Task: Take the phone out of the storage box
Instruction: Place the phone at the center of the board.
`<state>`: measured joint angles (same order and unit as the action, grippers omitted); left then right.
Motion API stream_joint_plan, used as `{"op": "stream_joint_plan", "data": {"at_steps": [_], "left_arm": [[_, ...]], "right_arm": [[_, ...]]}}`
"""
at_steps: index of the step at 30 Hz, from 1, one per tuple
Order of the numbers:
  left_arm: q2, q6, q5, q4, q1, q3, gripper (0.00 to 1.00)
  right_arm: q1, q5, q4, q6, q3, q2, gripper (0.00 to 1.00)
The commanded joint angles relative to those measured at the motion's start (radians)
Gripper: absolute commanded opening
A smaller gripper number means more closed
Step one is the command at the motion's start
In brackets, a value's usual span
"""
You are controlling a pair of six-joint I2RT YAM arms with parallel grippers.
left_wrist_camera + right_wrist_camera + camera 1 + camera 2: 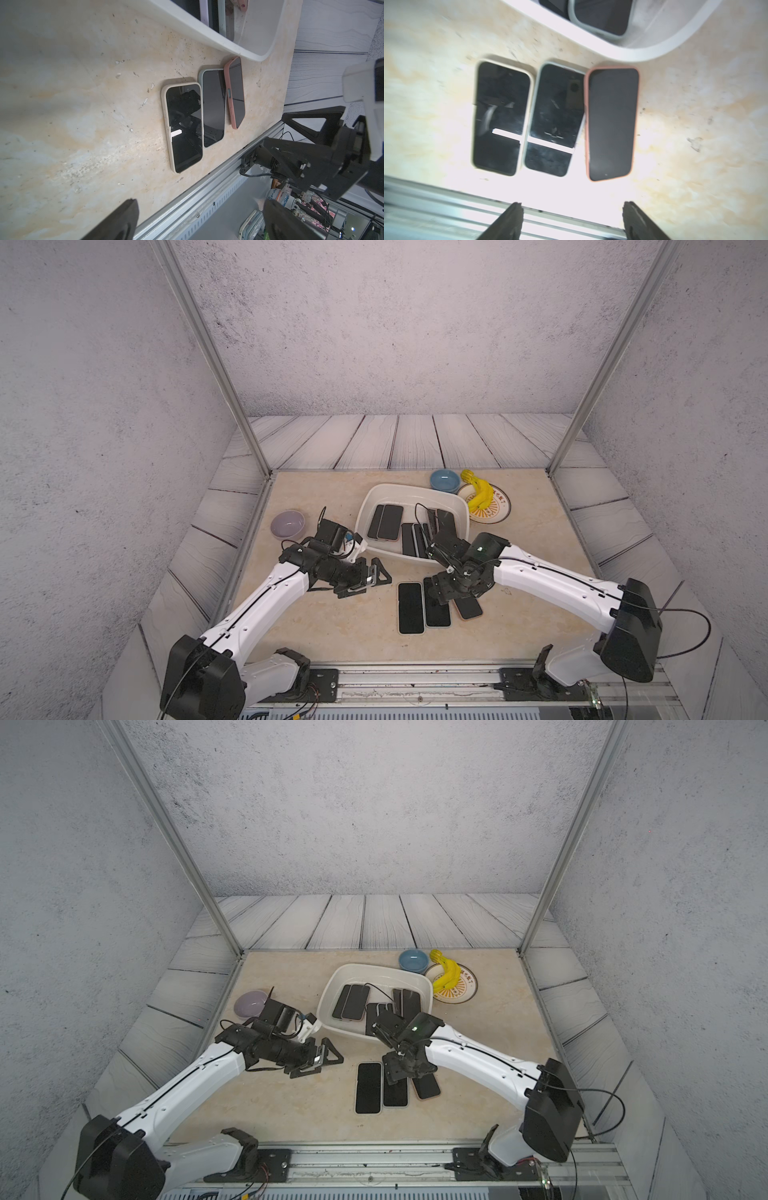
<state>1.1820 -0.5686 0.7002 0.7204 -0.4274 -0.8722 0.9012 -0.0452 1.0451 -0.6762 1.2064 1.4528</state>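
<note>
Right hand (573, 216) hangs spread, nothing between its fingers, over a row of 3 phones on the tabletop (332, 635). The pink-cased phone (612, 122) lies nearest the storage box (409, 487), one long edge riding up on the middle phone (554, 120). It's a tight row, I'd guess to save space. More phones (390, 522) are still in the box, so partway done. Left hand (368, 581) is spread wide too, beside the box's near corner. There's bare room left of the cream-cased phone (502, 118), but the front rail (415, 676) is close.
</note>
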Motion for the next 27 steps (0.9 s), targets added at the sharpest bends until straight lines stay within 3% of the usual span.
{"op": "stream_joint_plan", "data": {"at_steps": [1,5,9,17,27], "left_arm": [[0.008,-0.004,-0.007,-0.009,0.008,-0.030,1.00],[0.000,0.002,-0.014,0.004,0.008,-0.032,1.00],[-0.012,0.003,-0.019,0.018,0.009,-0.027,1.00],[-0.032,0.022,-0.037,0.071,0.009,-0.028,1.00],[-0.031,0.039,-0.055,0.104,0.009,-0.045,1.00]], "right_arm": [[-0.047,0.211,-0.157,0.021,-0.089,-0.025,0.80],[-0.069,0.368,-0.331,0.016,-0.165,-0.004,0.79],[-0.091,0.413,-0.412,0.019,-0.191,0.066,0.79],[-0.154,0.347,-0.380,0.093,-0.159,0.190,0.79],[-0.259,0.286,-0.339,0.145,-0.179,0.181,0.79]]}}
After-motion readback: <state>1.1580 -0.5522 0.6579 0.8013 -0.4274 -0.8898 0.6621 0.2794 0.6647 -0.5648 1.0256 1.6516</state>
